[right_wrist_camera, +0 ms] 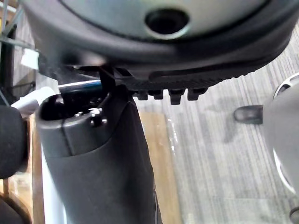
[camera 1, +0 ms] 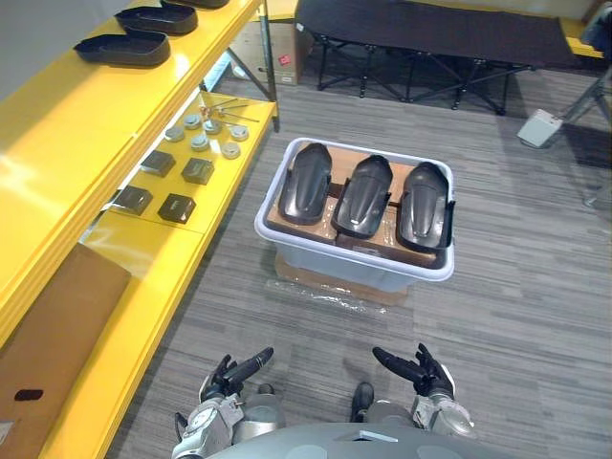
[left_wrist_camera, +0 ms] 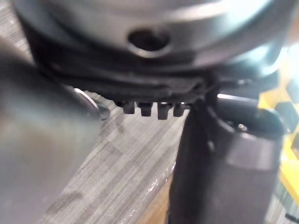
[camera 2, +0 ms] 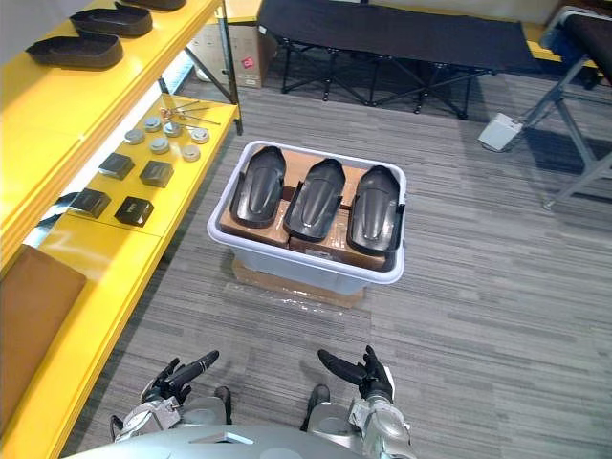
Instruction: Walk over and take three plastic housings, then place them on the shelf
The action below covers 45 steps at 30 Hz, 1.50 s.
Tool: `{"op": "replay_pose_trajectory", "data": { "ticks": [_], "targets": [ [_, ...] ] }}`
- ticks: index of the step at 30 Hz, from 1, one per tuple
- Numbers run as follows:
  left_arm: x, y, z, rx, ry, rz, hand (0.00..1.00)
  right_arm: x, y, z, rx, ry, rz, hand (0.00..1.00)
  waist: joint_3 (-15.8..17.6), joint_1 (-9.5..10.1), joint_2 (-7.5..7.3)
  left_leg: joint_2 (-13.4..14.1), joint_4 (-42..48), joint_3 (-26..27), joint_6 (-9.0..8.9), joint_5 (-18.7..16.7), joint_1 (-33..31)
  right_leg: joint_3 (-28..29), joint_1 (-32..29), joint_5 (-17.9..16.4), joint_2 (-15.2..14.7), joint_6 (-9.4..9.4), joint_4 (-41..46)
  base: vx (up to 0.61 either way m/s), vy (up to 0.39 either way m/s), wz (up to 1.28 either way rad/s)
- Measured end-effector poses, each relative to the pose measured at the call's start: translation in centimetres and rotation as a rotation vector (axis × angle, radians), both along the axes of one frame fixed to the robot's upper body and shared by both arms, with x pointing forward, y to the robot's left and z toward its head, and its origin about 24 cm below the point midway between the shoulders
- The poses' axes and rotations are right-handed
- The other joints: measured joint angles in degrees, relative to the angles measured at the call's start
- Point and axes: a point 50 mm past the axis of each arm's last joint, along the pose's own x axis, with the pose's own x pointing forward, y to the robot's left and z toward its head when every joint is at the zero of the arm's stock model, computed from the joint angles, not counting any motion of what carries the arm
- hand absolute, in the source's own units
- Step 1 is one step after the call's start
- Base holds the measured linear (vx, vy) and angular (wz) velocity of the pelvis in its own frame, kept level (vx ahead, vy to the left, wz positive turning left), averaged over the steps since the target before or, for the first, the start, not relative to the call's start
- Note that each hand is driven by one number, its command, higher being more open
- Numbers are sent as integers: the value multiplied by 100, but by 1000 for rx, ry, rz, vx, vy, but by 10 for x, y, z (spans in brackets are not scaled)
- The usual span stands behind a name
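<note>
Three plastic housings (camera 1: 366, 196) lie side by side in the white tub (camera 1: 356, 265) ahead, probably light, stiff and slick, best taken across their narrow sides; left hand (camera 1: 229, 376) and right hand (camera 1: 421, 369) hover near, fingers loose, holding nothing

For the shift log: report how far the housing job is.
Done: approach, seemingly; the pale grey plastic bin lies just ahead. In hand: nothing; left hand and right hand open. Left: three dark plastic housings, all in the bin, to the yellow shelf.
</note>
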Motion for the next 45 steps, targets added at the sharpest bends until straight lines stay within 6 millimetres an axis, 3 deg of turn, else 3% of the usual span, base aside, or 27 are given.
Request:
{"op": "replay_pose_trajectory", "data": {
  "ticks": [8, 15, 19, 21, 24, 27, 34, 42, 45],
  "targets": [
    [0, 3, 1, 54, 26, -70, 100, 17, 23, 22, -10, -148, 4, 100, -79, -125, -153, -148, -133, 369, 97, -22, 89, 270, -38, 218, -95, 123, -279, -11, 56, -21],
    [-10, 14, 1, 121, 25, -57, 100, 36, 18, 51, -41, -284, -13, 100, -93, -135, -204, 67, 42, 781, -10, -247, 211, 626, -57, 266, 125, 72, -375, 45, -9, -31],
    [-5, 20, 4, 179, 1, -101, 100, 64, -4, 100, -113, -501, -9, 100, -33, -215, -294, 149, 272, 887, -25, -362, -54, 744, -308, 305, 188, 58, -360, 5, -15, -18],
    [-4, 26, 6, 196, 0, -97, 100, 84, -19, 140, -181, -665, 3, 100, 68, -282, -399, 161, 347, 886, -20, -383, -168, 738, -409, 350, 189, 123, -348, -17, -3, -6],
    [3, 33, 9, 207, -6, -82, 100, 98, -36, 175, -231, -786, -52, 100, 224, -265, -558, 175, 624, 825, 25, -507, -386, 720, -495, 352, 171, 125, -303, -25, 11, 5],
    [8, 40, 12, 209, -15, -46, 100, 113, -47, 195, -212, -808, -89, 100, 435, -254, -676, 161, 868, 769, 98, -584, -657, 714, -673, 375, 114, 159, -216, -71, 33, 7],
    [12, 51, 17, 231, -54, -7, 100, 149, -58, 234, -224, -870, -183, 100, 992, -106, -580, 118, 1277, 658, 191, -726, -1066, 710, -893, 506, 62, 150, -193, -68, 19, 3],
    [18, 49, 20, 222, -92, -24, 100, 200, -107, 287, -389, -835, -279, 100, 1272, 51, -484, -93, 1453, 274, 325, -649, -1593, 380, -1090, 618, -100, 158, -244, -49, 11, 22],
    [30, 42, 23, 218, -128, -63, 100, 207, -133, 303, -455, -793, -330, 100, 1399, 129, -303, -152, 1552, 77, 380, -625, -1770, 206, -1113, 671, -178, 173, -219, -57, 30, 34]
  ]
}}
